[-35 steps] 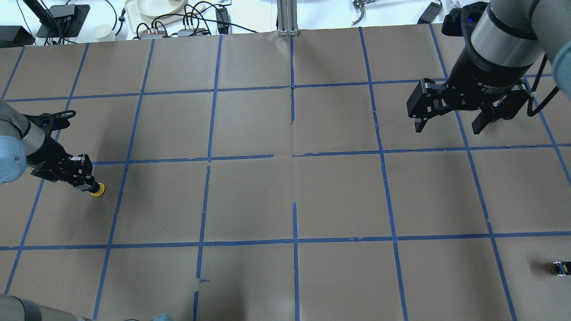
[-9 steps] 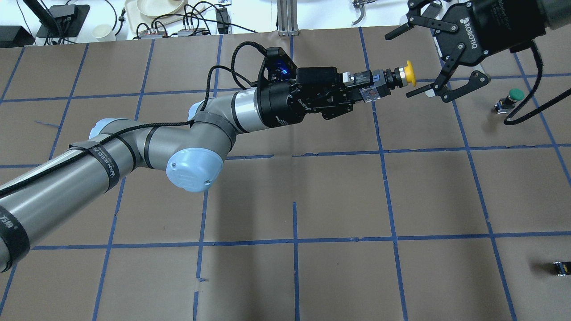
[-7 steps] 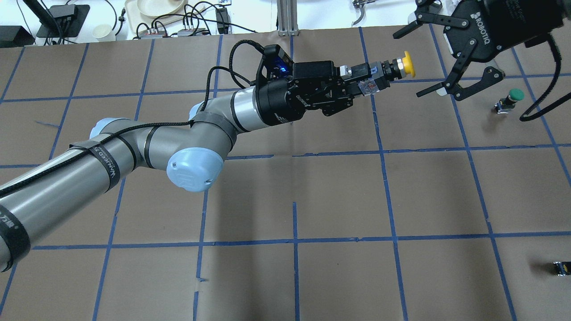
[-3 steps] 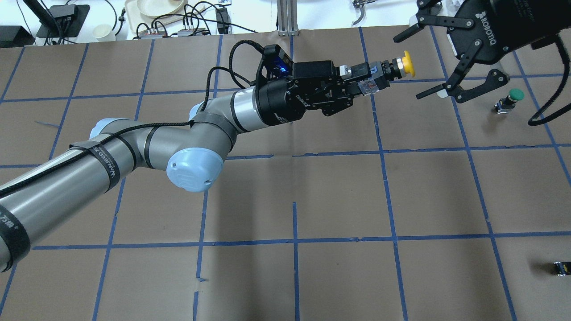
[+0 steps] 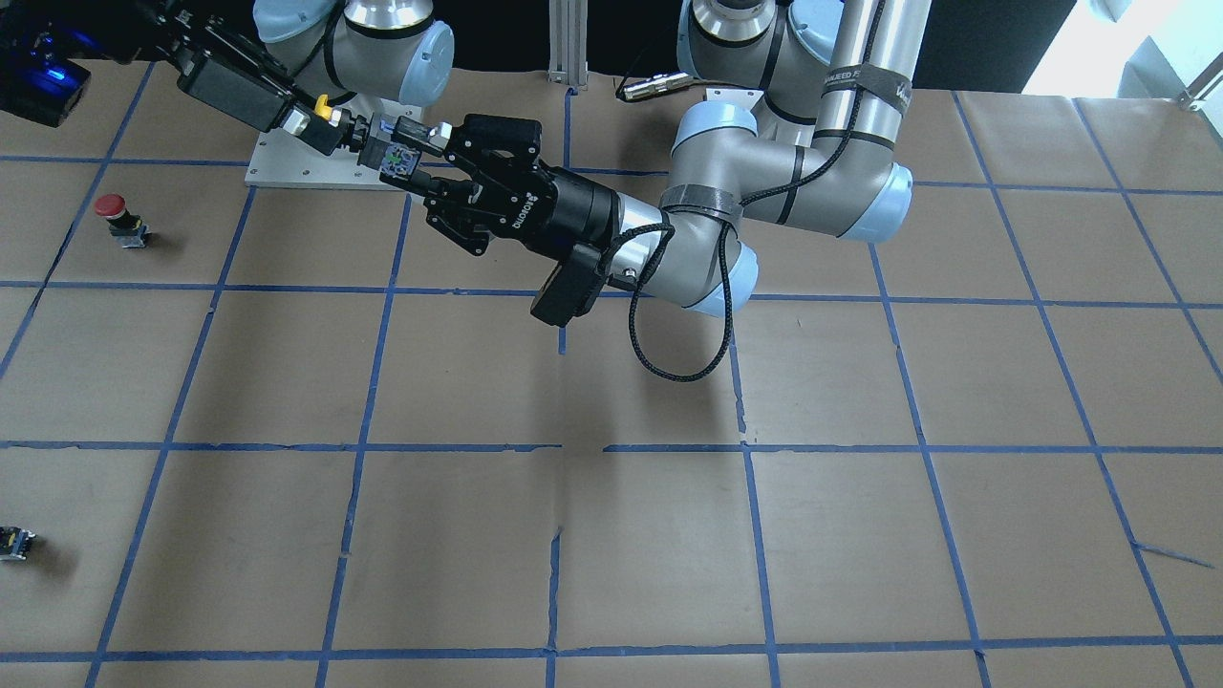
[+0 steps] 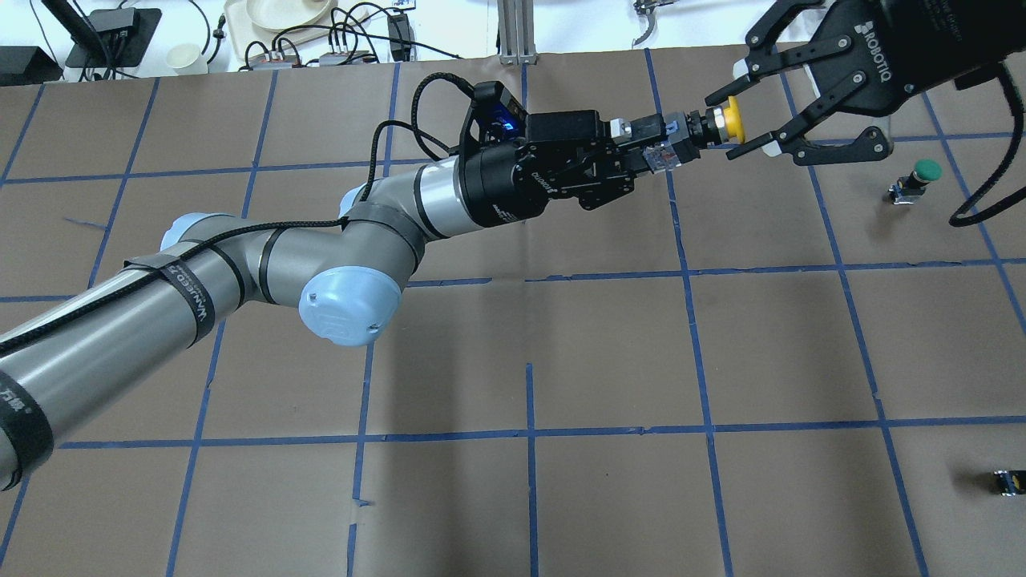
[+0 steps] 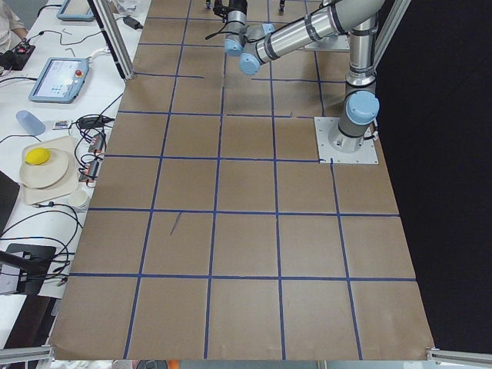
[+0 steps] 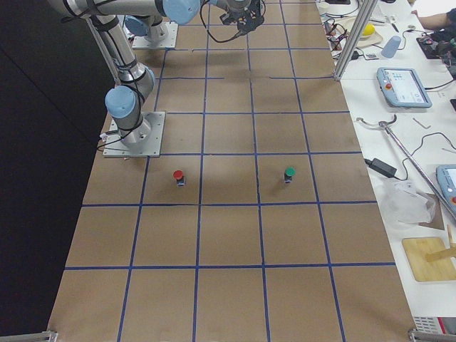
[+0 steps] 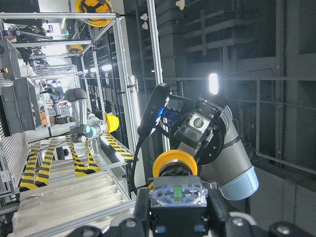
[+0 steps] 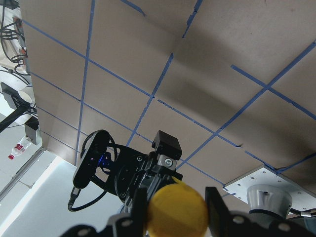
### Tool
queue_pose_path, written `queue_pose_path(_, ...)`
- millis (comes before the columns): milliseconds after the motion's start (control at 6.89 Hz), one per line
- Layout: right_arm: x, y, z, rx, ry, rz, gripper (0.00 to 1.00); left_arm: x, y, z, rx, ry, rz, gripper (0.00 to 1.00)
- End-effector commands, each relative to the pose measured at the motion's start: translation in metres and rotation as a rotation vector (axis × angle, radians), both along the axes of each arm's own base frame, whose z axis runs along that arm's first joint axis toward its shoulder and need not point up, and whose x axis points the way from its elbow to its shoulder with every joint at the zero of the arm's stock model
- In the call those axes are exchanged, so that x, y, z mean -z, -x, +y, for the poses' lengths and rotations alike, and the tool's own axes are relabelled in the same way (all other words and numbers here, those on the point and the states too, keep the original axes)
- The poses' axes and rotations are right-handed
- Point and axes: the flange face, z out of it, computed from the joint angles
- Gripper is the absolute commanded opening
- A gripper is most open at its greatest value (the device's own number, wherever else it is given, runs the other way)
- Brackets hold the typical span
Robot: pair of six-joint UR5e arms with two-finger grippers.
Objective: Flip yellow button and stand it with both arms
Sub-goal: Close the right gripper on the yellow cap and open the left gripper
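One yellow button [image 6: 725, 122], one red button [image 5: 110, 205], one green button [image 6: 927, 169], and two arms. The yellow button is held in the air over the table [image 6: 609, 353], toward 1 o'clock in the overhead view. It lies level, cap pointing to 3 o'clock. The left arm [image 6: 240, 280] reaches in from 8 o'clock, elbow bent and wrist level. The left gripper [image 6: 653, 143] pinches the button's grey base. The right gripper [image 6: 749, 119] comes in from 2 o'clock with its fingers [image 10: 215, 207] spread, one on either side of the cap; whether they touch it cannot be told. The right arm [image 5: 411, 48] is mostly cut off overhead. In both side views the grippers are too small to read
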Motion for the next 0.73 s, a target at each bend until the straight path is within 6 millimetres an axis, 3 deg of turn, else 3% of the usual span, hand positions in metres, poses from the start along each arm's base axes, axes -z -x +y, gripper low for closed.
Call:
queue_pose_path(0, 0.000, 0.000, 0.000, 0.000, 0.002, -0.001, 0.24, 0.001, 0.000, 0.001, 0.000, -0.002, -0.002, 0.09)
queue_pose_path(145, 0.000, 0.000, -0.001, 0.000, 0.000, -0.002, 0.21, 0.001, 0.000, 0.001, 0.003, 0.001, -0.010, 0.42)
queue_pose_path(290, 0.001, 0.000, -0.001, 0.000, 0.000, 0.000, 0.20, -0.001, 0.000, 0.001, 0.023, -0.040, -0.010, 0.99)
queue_pose_path(581, 0.000, 0.000, -0.001, 0.000, 0.004, 0.001, 0.20, -0.024, -0.008, -0.005, 0.081, -0.077, -0.106, 1.00)
